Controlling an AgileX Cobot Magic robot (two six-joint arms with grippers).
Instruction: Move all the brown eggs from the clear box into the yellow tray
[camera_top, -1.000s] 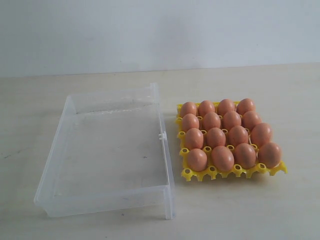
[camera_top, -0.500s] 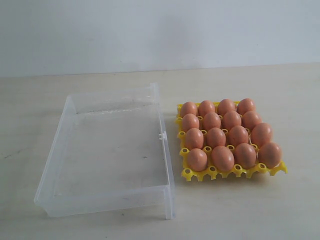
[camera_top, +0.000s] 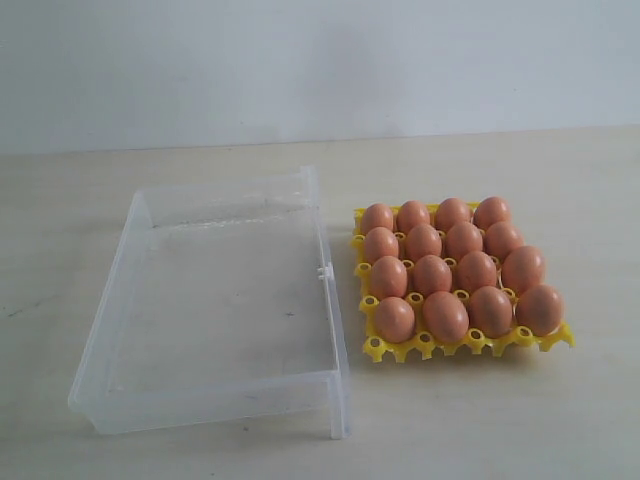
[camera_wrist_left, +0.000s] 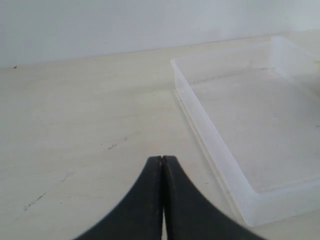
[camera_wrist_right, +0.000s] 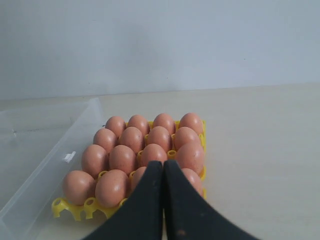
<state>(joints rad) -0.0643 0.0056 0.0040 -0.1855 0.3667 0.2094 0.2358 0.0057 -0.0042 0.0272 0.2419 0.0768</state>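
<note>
Exterior view showed all the eggs sitting in the tray, box empty, left gripper and right gripper both pinched closed and empty, so a stray arm bump could've spilled them.

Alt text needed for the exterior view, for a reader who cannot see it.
Sixteen brown eggs fill a yellow tray in four rows of four on a pale table. Just left of the tray sits a larger clear box with no eggs in it, its small clasp facing the tray.
</note>
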